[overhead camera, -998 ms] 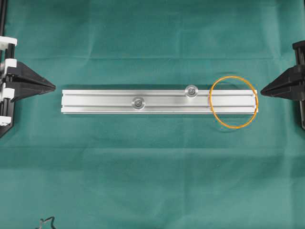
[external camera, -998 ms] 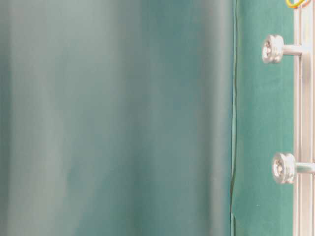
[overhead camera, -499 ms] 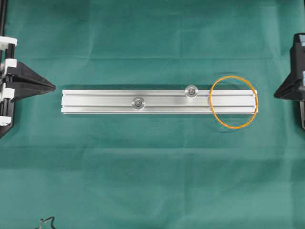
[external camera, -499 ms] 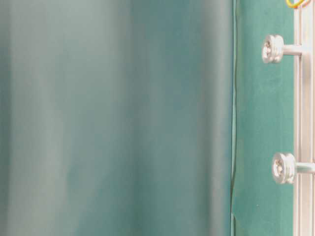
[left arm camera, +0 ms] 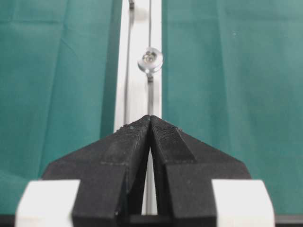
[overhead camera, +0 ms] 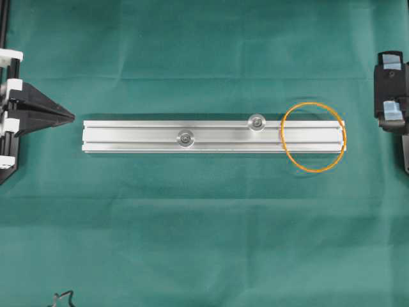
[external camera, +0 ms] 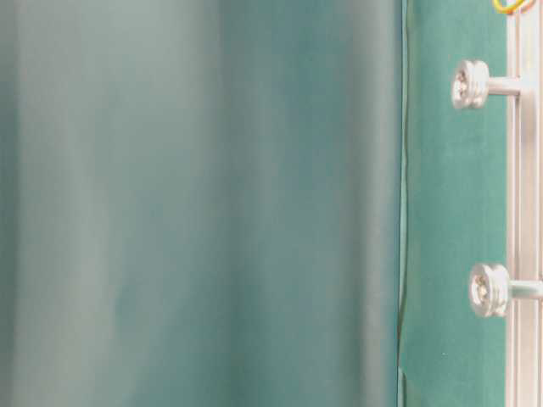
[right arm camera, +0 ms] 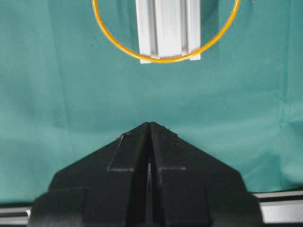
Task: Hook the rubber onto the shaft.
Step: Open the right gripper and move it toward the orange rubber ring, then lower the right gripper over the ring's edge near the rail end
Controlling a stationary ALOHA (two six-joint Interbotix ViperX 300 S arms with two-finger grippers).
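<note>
With both my left gripper (left arm camera: 150, 118) and right gripper (right arm camera: 150, 124) pinched shut and empty, the rubber (overhead camera: 314, 137) lies looped over the aluminium rail (overhead camera: 160, 136)'s three o'clock end, unhooked from either shaft (overhead camera: 257, 121).

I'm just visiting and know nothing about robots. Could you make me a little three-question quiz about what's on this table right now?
1. True or false: the orange rubber band is already looped on a shaft.
2. How many upright shafts stand on the aluminium rail?
3. Which hand is nearer the band: A) the left hand, B) the right hand?

Key
1. False: it lies loose across the rail's right end, clear of both shafts.
2. Two: the shaft nearer the band and the middle shaft.
3. B; both hands are shut and empty.
</note>
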